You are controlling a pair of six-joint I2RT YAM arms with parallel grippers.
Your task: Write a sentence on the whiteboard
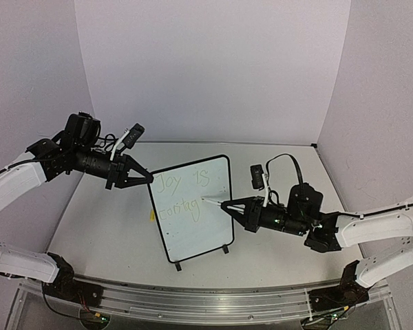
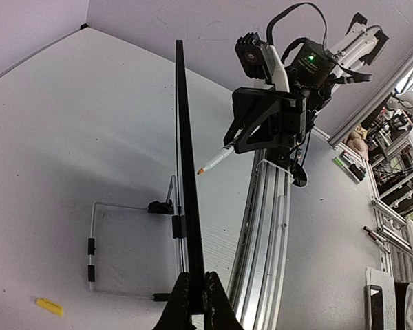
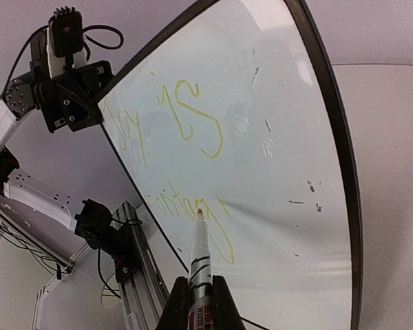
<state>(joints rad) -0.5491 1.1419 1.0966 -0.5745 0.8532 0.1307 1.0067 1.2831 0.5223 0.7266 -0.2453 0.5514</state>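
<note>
Right pincer (image 3: 198, 292) clamps marker (image 3: 200, 251), lower centre | left pincer (image 1: 143, 177) grips whiteboard (image 1: 210, 227) corner, upper left | I read sentence (image 3: 182, 130) "Joy is contag"; ending not yet written.

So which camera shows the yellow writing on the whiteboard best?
The right wrist camera: the sentence fills the view, big and close, right by the tip of the marker. The top camera shows it small and faint. The left wrist camera sees the whiteboard edge-on, so no writing shows.

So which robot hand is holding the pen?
The right gripper: it pinches the marker, tip toward the whiteboard. The left gripper only clamps the whiteboard's edge.
</note>
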